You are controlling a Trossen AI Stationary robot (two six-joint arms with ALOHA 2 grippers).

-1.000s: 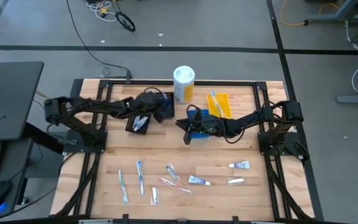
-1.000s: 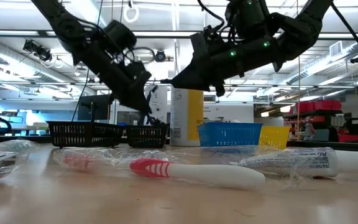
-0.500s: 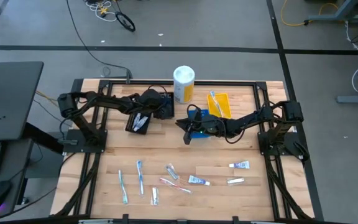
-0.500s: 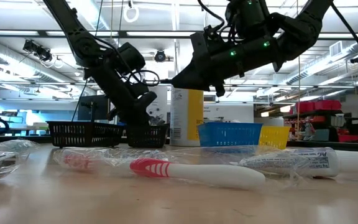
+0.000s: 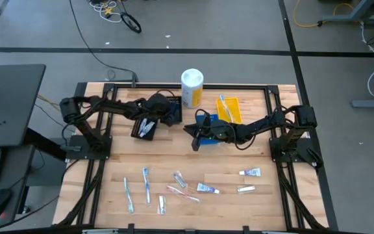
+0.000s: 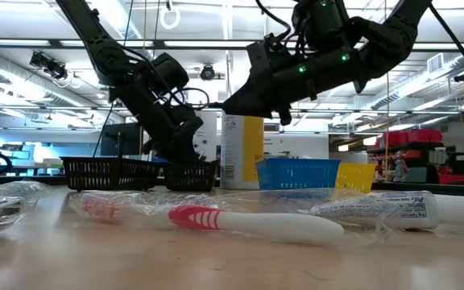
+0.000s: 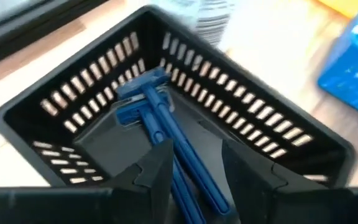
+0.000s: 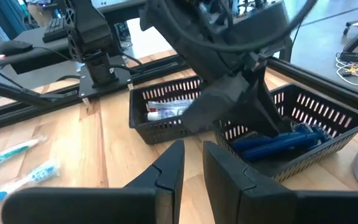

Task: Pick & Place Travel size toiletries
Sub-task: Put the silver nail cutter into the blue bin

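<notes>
Left wrist view: blue razor [image 7: 157, 118] lengthwise, head toward black tray's [image 7: 61, 102] far wall

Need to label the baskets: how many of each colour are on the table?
black baskets: 2
blue basket: 1
yellow basket: 1
Total: 4

Even overhead light fell on the table [image 5: 252, 156] with faint shadows. The left wrist picture was motion-blurred; the low view's nearest toothbrush [image 6: 248, 223] was soft, with glaring ceiling lights.
</notes>
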